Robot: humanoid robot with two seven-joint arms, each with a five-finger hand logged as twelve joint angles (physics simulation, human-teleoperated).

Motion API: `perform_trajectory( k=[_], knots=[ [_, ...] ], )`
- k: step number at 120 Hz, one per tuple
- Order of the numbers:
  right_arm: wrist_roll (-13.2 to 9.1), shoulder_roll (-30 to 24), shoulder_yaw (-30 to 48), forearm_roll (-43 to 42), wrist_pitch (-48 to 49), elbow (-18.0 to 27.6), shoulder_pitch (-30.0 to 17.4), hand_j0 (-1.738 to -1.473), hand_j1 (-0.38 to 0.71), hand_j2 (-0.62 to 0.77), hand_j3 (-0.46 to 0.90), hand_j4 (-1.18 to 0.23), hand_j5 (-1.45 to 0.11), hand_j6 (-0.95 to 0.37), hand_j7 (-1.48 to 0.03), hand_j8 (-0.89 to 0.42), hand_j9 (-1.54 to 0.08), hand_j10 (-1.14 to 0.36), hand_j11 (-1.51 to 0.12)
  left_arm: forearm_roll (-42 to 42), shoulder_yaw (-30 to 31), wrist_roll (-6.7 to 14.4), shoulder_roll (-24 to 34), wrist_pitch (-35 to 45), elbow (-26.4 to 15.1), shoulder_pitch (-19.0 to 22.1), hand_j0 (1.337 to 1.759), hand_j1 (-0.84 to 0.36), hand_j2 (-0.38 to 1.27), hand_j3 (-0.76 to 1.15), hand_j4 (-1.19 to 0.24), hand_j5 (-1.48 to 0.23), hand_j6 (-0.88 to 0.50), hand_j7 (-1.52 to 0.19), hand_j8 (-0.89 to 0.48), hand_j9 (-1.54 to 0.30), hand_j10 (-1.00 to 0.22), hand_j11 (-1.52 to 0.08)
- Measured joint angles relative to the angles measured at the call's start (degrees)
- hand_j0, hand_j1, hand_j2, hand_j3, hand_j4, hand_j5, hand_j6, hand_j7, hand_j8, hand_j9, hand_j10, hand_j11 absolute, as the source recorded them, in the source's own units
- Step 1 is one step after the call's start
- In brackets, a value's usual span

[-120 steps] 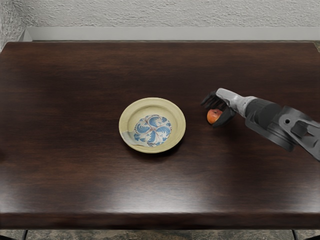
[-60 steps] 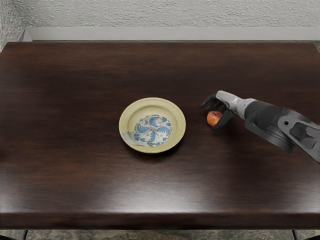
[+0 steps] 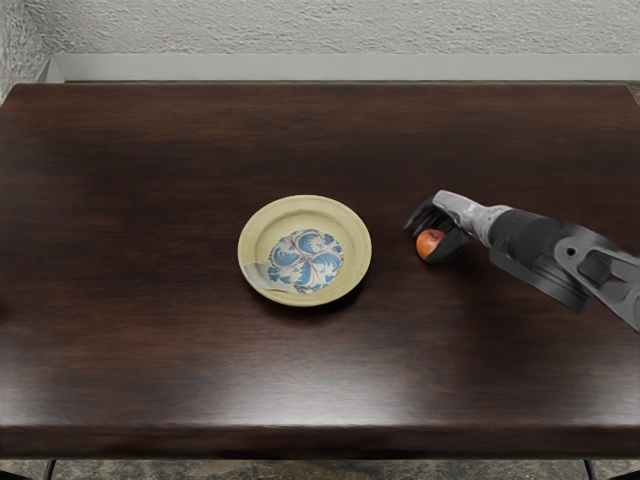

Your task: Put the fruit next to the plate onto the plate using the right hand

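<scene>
A dark brown wooden table (image 3: 150,350) with a glossy, streaked top filled most of the view, its front edge running across the bottom; behind its far edge a pale grey strip (image 3: 340,67) ran along the foot of a rough whitish wall (image 3: 330,25); below the front edge showed a sliver of mottled floor (image 3: 300,470).

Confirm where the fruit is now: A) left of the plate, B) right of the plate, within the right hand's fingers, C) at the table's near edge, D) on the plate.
B: the fruit lies to the right of the plate, apart from its rim, with the right hand curled around it.
</scene>
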Motion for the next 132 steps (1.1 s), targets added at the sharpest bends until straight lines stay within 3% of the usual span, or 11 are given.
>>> perform_trajectory(
  k=[45,75,132],
  knots=[
    [0.0,0.2,-0.1,0.9,0.1,-0.1,-0.1,-1.655,0.26,0.19,0.0,-0.66,-0.76,-0.65,-0.81,-0.47,-0.78,-0.53,-0.81,0.0,0.0,0.0,0.0,0.0,0.0,0.0,1.658,0.35,0.0,0.0,0.0,0.0,0.0,0.0,0.0,0.0,0.0,0.0],
    [0.0,0.4,0.0,0.8,0.0,-0.2,-0.5,-1.651,0.23,0.12,0.0,-0.69,-0.75,-0.69,-0.82,-0.51,-0.79,-0.55,-0.82,0.0,0.0,0.0,0.0,0.0,0.0,0.0,1.658,0.35,0.0,0.0,0.0,0.0,0.0,0.0,0.0,0.0,0.0,0.0],
    [0.0,0.4,5.9,3.3,0.4,1.6,0.6,-1.656,0.26,0.26,0.0,-0.66,-0.84,-0.7,-0.85,-0.5,-0.84,-0.57,-0.83,0.0,0.0,0.0,0.0,0.0,0.0,0.0,1.658,0.35,0.0,0.0,0.0,0.0,0.0,0.0,0.0,0.0,0.0,0.0]
  ],
)
